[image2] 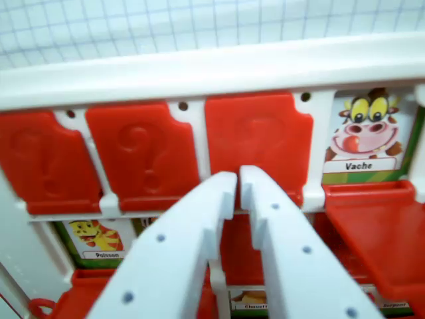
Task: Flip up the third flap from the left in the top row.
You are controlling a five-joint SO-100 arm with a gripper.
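Your fingers (238, 181) are nearly together, just a narrow slit between the tips, holding nothing. They sit at the bottom edge of the third flap (257, 141), which is red and lying closed in the top row of the white board (199, 70). To its right, the Vache card (365, 129) stands uncovered.

Glossy red plastic flaps (255, 143)
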